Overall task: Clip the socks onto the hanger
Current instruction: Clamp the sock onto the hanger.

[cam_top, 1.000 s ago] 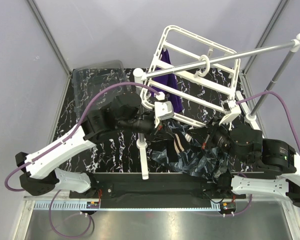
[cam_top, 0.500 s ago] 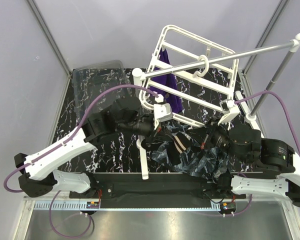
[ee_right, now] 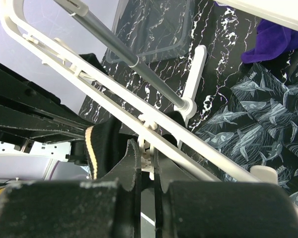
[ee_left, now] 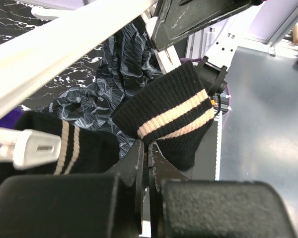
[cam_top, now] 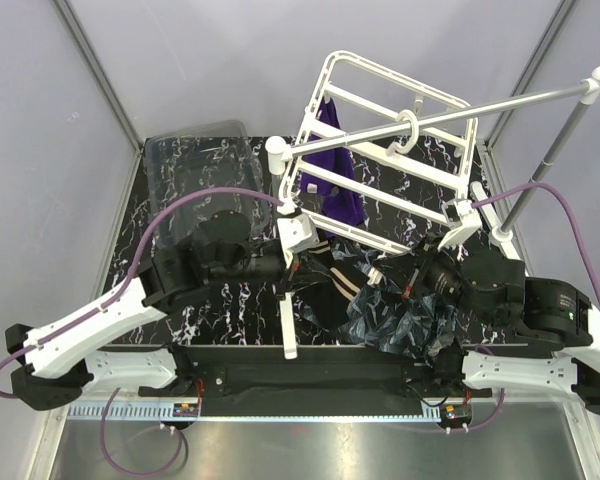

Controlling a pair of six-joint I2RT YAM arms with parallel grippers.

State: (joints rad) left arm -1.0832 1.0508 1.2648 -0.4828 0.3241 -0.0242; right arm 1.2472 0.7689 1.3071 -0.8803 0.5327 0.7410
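The hanger (cam_top: 398,77) hangs tilted by its hook from the rod (cam_top: 500,103) above the back of the desk (cam_top: 235,305), with a purple sock (cam_top: 342,185) clipped at its left side and dangling below the frame. The left claw (cam_top: 302,268) sits low in front of the hanger, just beside the white post (cam_top: 286,315), and is clenched on a black sock (cam_top: 338,283) with cream stripes. The left wrist view shows the jaws pressed together on the sock's (ee_left: 171,111) ribbed cuff, which sticks up past the left claw (ee_left: 148,148). More black striped knit lies to the left under a small white clip (ee_left: 35,148); whether it belongs to the same sock cannot be told. The right claw (cam_top: 420,262) reaches toward the hanger's near rail from the right. In the right wrist view its jaws are almost together, pinching a clip (ee_right: 147,126) that hangs from a white hanger bar, so the right claw (ee_right: 146,148) is grasping that clip, and the striped sock (ee_right: 102,144) is just to the left of it. A heap of shark-print fabric (cam_top: 405,320) lies on the desk between the two arms. A clear bin (cam_top: 195,160) stands at the back left corner, well apart from both claws.
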